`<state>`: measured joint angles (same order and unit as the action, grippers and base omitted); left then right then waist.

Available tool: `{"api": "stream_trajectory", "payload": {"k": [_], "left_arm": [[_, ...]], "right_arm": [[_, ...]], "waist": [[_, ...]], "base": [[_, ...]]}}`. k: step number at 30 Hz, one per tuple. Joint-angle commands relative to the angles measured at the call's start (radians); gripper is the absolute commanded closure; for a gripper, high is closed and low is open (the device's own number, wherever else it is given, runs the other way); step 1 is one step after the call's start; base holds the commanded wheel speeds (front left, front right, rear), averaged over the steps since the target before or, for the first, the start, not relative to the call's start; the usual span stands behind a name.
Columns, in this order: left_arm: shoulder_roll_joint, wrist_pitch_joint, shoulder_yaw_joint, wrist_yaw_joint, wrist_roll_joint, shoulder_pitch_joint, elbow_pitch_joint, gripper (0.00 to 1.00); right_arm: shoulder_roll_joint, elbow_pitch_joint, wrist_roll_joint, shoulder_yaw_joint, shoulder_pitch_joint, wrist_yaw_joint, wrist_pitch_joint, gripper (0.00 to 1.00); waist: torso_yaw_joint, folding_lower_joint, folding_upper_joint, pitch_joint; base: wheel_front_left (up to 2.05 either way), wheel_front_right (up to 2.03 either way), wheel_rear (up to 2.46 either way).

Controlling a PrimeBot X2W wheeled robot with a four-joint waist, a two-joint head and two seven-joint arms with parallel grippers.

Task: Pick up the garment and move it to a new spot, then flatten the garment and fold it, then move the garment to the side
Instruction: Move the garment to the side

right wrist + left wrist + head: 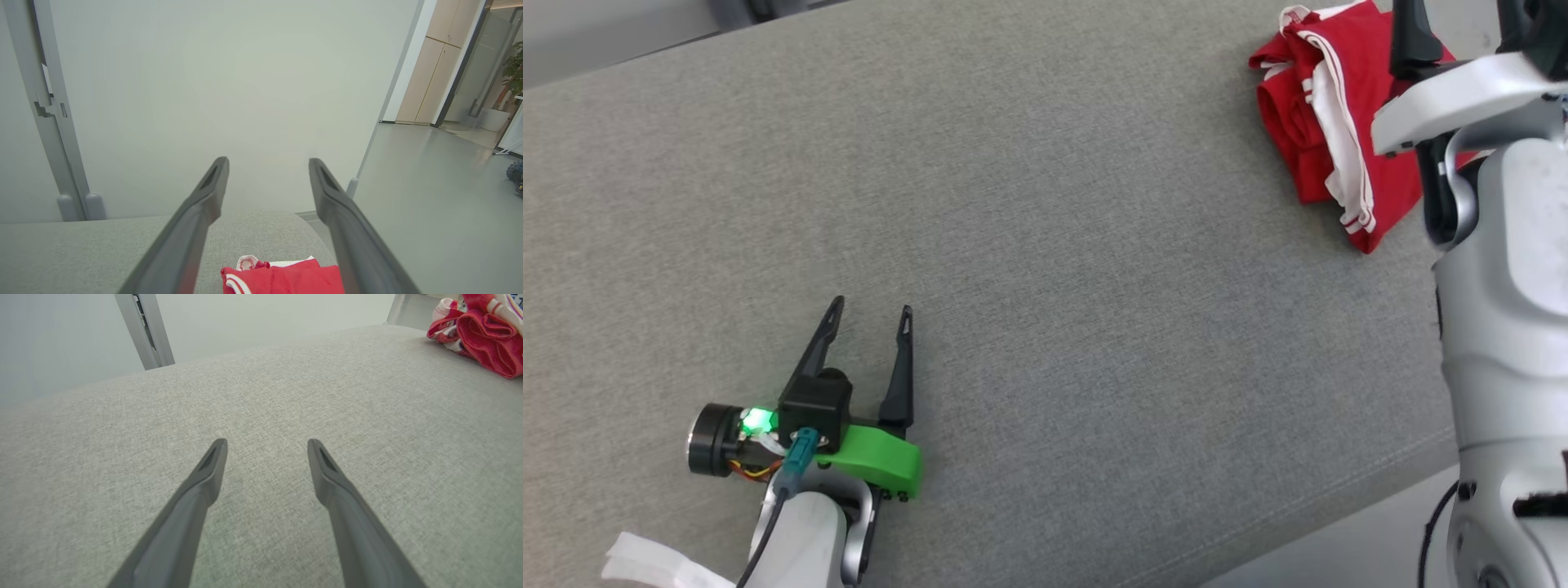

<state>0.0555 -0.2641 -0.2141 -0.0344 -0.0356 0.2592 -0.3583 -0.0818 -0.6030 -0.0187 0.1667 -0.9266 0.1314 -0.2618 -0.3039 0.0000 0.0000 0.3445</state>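
The left gripper [872, 306] is built with 2 long dark fingers [817, 347] on a black block [815, 406], backed by a bright green bracket [882, 461]. A lit green lamp [756, 420], a teal plug [800, 453] and red-yellow wires [752, 469] are seen at its wrist. The right forearm [1519, 327] is cased in pale grey shells.

Red, white-trimmed garment [1298, 147], loosely folded

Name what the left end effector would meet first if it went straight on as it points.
Probably the grey cushion ahead of the left end effector; depth is unclear. The red garment lies off that line.
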Motion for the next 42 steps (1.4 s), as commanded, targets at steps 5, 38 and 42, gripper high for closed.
{"api": "stream_trajectory", "payload": {"k": [5, 38, 42], "left_arm": [[0.004, 0.001, 0.04, 0.02, -0.01, -0.028, 0.021, 0.0], [-0.003, 0.001, 0.146, 0.048, -0.135, -0.228, 0.041, 0.0], [-0.003, 0.001, 0.145, 0.051, -0.146, -0.26, 0.041, 0.0]], "right_arm": [[0.024, 0.181, 0.106, -0.082, 0.152, -0.002, -0.003, 0.0], [0.028, 0.113, 0.216, -0.183, 0.681, -0.002, -0.004, 0.0], [0.028, 0.108, 0.214, -0.192, 0.709, -0.002, -0.004, 0.0]], "waist": [[0.067, 0.0, 0.0, -0.054], [0.29, 0.0, 0.0, -0.276], [0.286, 0.0, 0.0, -0.3]], "base": [[0.0, 0.0, 0.0], [0.0, 0.0, 0.0], [0.0, 0.0, 0.0]]}}
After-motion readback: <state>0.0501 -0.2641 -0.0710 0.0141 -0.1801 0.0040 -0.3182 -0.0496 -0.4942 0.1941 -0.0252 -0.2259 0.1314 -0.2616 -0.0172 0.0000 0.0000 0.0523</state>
